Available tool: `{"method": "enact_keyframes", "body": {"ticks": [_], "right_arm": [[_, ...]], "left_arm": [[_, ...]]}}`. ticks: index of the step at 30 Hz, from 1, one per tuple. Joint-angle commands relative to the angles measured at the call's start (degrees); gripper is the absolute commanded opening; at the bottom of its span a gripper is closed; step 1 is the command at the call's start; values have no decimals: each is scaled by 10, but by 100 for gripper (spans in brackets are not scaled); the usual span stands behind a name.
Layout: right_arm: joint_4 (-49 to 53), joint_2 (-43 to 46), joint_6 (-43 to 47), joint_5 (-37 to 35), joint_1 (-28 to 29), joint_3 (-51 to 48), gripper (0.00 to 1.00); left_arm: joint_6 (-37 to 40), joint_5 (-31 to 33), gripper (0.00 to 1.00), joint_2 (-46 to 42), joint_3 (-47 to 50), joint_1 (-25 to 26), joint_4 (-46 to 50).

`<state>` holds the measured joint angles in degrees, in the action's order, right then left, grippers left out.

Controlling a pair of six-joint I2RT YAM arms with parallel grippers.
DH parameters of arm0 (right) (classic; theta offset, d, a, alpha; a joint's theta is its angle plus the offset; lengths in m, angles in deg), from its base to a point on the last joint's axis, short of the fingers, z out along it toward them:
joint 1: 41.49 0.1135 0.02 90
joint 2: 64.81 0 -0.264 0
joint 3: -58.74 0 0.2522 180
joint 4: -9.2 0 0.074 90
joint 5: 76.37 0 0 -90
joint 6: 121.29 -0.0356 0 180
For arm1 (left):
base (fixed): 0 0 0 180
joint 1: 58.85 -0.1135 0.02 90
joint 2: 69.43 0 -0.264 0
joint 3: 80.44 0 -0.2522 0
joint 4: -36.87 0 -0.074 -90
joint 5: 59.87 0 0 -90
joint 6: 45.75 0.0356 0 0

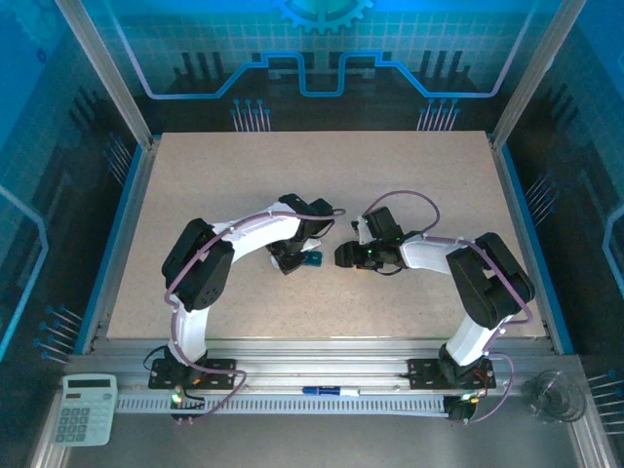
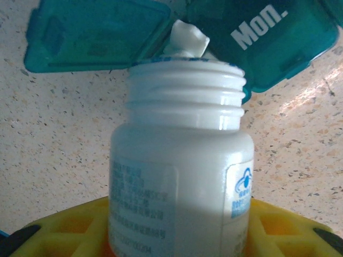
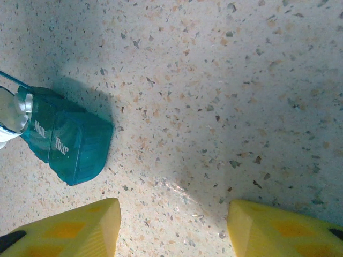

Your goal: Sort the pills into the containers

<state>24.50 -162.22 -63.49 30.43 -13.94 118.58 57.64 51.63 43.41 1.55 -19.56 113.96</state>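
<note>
The left gripper (image 1: 290, 258) holds a white pill bottle (image 2: 177, 176) tight between its yellow fingers (image 2: 289, 235). The bottle has no cap, and its open top is right up against the little teal pill box (image 2: 268, 43). A small white lump (image 2: 187, 40) sits at the bottle's mouth; I cannot tell what it is. One lid (image 2: 96, 32) of the box looks flipped open. The box lies in the middle of the speckled table (image 1: 322, 175), between the two grippers. The right gripper (image 3: 174, 225) is partly open, holds nothing, and is near the box.

The table's (image 1: 322, 166) upper half is free. At frame centre, the pill box (image 1: 312, 259) and white bottle (image 2: 179, 160) only partly fill the gap between left arm (image 1: 200, 268) and right arm (image 1: 487, 278).
</note>
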Motion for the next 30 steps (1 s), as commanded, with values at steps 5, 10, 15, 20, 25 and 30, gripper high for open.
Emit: {"method": "enact_keyframes", "body": {"ticks": [5,10,15,20,25,30], "right_arm": [[-9,-26,-6,3,0,-15,58],[-8,-26,-6,3,0,-14,58],[-8,-26,-6,3,0,-14,58],[-9,-28,-7,3,0,-14,58],[-10,-29,-8,5,0,-13,58],[-8,-28,-8,5,0,-10,58]], "left_arm": [[-25,-21,0,-38,30,-5,-21],[-32,-22,0,-51,49,-6,-37],[-38,-30,0,-63,65,-9,-51],[-44,-44,0,-82,86,-15,-74],[-51,-57,0,-95,107,-18,-95],[-60,-75,0,-114,137,-24,-133]]}}
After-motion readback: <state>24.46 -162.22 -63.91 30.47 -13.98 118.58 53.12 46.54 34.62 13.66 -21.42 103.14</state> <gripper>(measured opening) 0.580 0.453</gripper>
